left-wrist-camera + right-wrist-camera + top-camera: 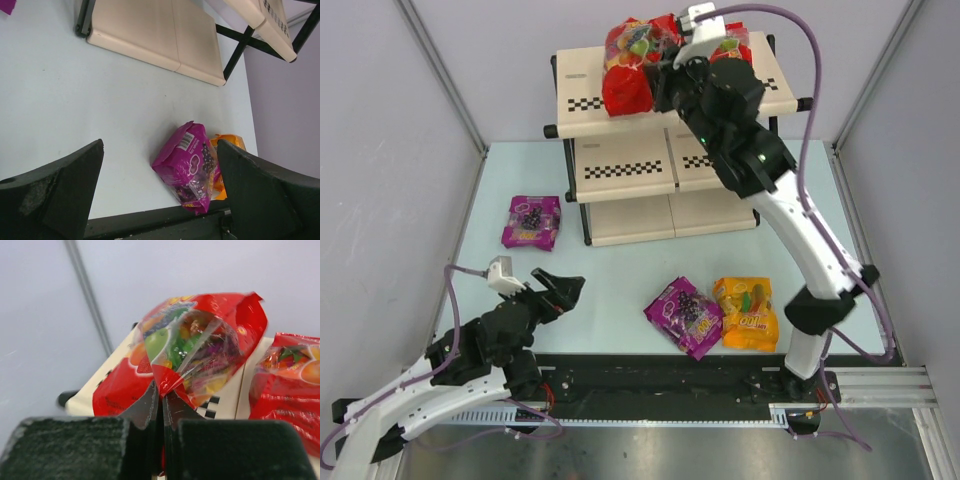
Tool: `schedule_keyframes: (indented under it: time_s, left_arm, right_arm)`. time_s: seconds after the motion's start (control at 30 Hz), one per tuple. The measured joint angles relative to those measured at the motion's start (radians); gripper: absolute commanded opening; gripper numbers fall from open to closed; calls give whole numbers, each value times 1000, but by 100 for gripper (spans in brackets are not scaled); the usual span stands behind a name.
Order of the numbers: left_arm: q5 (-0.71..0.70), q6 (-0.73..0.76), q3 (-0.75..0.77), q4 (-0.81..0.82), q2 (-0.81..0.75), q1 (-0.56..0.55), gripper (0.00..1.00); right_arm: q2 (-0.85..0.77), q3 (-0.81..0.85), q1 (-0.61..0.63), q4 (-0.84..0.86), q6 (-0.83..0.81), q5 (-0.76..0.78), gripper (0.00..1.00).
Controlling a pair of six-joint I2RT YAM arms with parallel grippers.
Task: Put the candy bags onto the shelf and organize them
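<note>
Red plastic pinched in the right jaws, clenched on the crimped edge of one red candy bag (200,345) over the left half of the shelf's (582,75) top tier; hard to tell whether set down on the panel or held just above it; not released in any case. Just beside it to the right, on the same tier, a second red bag (290,385), lying free.

Judged so far: two of five up, or nearly up; nothing seen on the lower tiers, though partly hidden by the right arm.

Left to do: three bags down on the worktop (620,265) — the left purple bag (531,221) beside the shelf's left end; the near purple bag (684,315) toward the near edge; the orange-yellow bag (747,314) touching its right side.

Left jaws spread wide, gripping nothing, low at the near left, turned toward the near purple bag but well apart from it.

Likely next — release on the top tier, then fetch the remaining three and line everything up.
</note>
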Motion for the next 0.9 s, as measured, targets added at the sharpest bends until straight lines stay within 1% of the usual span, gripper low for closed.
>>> schedule_keyframes:
  time_s: [0.13, 0.23, 0.5, 0.63, 0.8, 0.87, 0.9]
  left_arm:
    - [18, 8, -13, 34, -3, 0, 100]
    - [34, 8, -14, 37, -6, 0, 100]
    - [37, 9, -14, 35, -35, 0, 100]
    - [37, 9, -14, 35, -47, 0, 100]
    - [38, 9, -20, 35, -49, 0, 100]
    - [39, 9, -25, 35, -49, 0, 100]
    - [41, 9, -26, 35, -48, 0, 100]
  right_arm:
    - [190, 167, -76, -3, 81, -8, 0]
    - [247, 181, -108, 11, 141, -32, 0]
    - [242, 152, -141, 51, 213, -99, 0]
    - [223, 111, -180, 70, 248, -185, 0]
    - [202, 90, -261, 70, 304, -349, 0]
    - [200, 90, -294, 68, 325, -412, 21]
    - [199, 90, -307, 66, 333, -434, 40]
